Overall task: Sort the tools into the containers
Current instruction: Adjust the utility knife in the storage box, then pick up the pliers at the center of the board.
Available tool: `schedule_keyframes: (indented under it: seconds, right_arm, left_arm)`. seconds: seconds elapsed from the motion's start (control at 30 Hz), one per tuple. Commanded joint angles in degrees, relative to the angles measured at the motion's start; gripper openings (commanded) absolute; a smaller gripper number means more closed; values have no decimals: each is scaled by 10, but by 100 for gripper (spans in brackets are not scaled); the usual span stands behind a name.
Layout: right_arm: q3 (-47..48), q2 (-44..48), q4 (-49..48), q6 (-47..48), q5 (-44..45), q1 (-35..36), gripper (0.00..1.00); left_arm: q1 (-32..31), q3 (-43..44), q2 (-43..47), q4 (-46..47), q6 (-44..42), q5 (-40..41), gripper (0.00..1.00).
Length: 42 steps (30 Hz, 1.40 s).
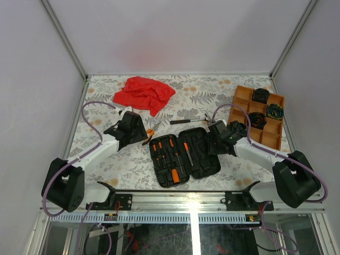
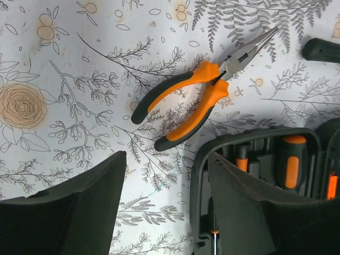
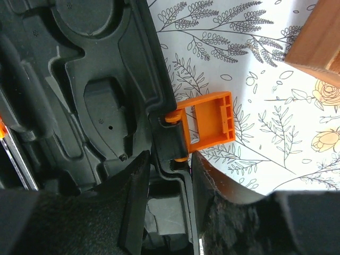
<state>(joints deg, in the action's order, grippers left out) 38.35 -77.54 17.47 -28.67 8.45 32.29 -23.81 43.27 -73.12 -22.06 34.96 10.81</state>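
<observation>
My left claw (image 2: 166,156) hangs spread; the pliers (image 2: 211,85) lie on the desk (image 2: 53,53), upper centre, beside the case (image 2: 249,138). I should centre over both handles before closing. My right claw (image 3: 169,159) straddles the case rim; grip unclear.

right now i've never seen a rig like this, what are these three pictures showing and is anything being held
It is two robot arms bolted at the near edge of a table, each ending in a two-finger gripper. The wide picture looks down from above and behind; the other two come from cameras on each wrist. On the table lie an open tool case with screwdrivers, orange pliers, a hammer, a red cloth and an orange tray holding dark coils. The left gripper is open near the pliers, holding nothing. The right gripper straddles the case's edge beside its orange latch; whether it grips, I cannot tell.
</observation>
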Motion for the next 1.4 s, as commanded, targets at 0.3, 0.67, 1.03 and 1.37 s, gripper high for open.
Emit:
schedule_keyframes:
  seconds: [0.3, 0.67, 1.03, 1.37]
  right_arm:
    - [10, 134, 34, 24, -18, -11, 52]
    - [8, 176, 63, 24, -28, -11, 52]
    - [10, 177, 65, 22, -26, -11, 52]
    - [16, 167, 53, 21, -39, -11, 52]
  left_arm:
    - [11, 27, -94, 84, -32, 83, 58]
    - [25, 28, -183, 152, -68, -25, 50]
    - [32, 37, -233, 129, -47, -36, 26]
    - [31, 15, -210, 122, -27, -43, 8]
